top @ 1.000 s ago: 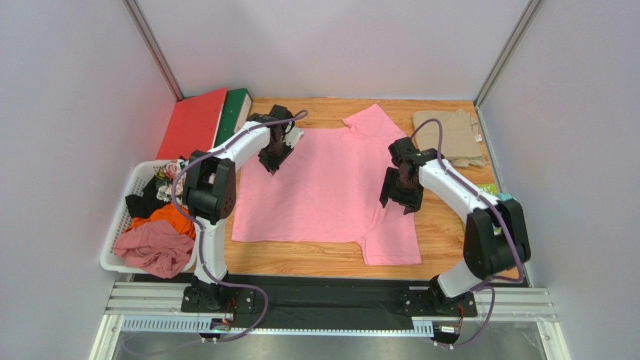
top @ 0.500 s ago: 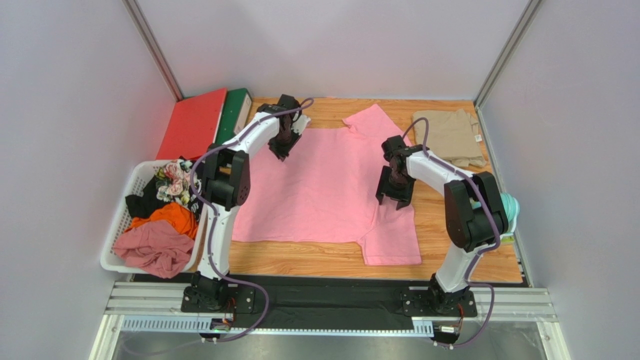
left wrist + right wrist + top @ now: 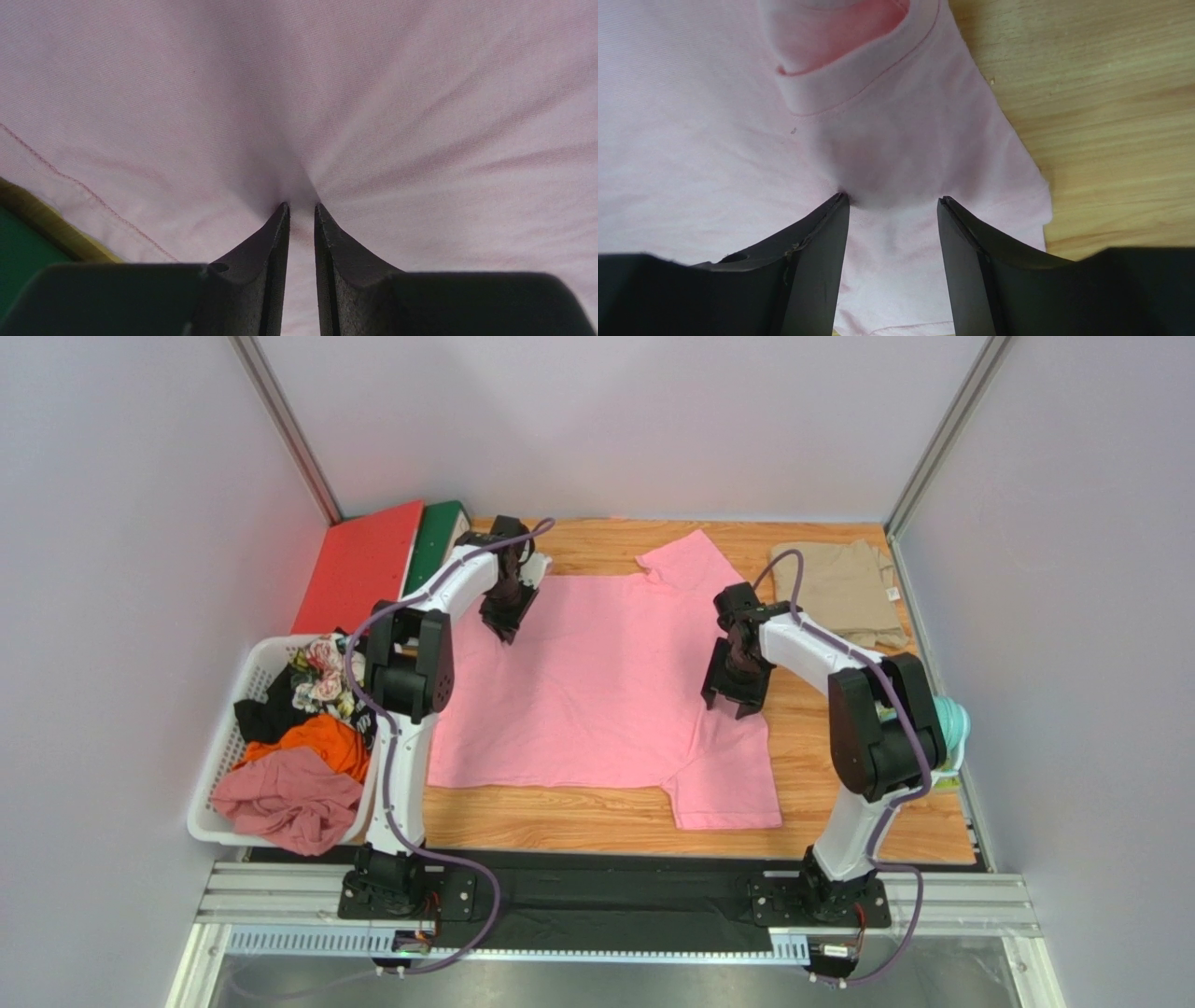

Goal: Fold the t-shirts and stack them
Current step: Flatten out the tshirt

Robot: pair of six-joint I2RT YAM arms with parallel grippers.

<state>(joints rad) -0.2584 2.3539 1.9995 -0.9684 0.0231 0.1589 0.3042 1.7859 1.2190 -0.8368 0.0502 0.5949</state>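
1. A white basket (image 3: pixel 208 787) on the left holds a heap of clothes. Some of these may need folding too, but I cannot be sure.
2. The left gripper (image 3: pixel 300 206) has its two fingers squeezed together on the pink t-shirt (image 3: pixel 603 686). It holds the shirt near the far left corner, beside the green book (image 3: pixel 442 539). The cloth puckers up where it is pinched.
3. The pink t-shirt lies spread flat in the middle of the table (image 3: pixel 842 756). Both sleeves stick out. No part is folded over yet, so I think its folding has only just begun.
4. The right gripper (image 3: pixel 892 199) sits on the pink t-shirt near the neck hole. Its fingers are apart, with cloth between them that is not pinched.
5. The beige t-shirt (image 3: pixel 839 595) lies in the far right corner, apart from the pink one. It looks folded already, so I think that one is done.
6. Left to do: fold the pink t-shirt, then put it on the beige one.
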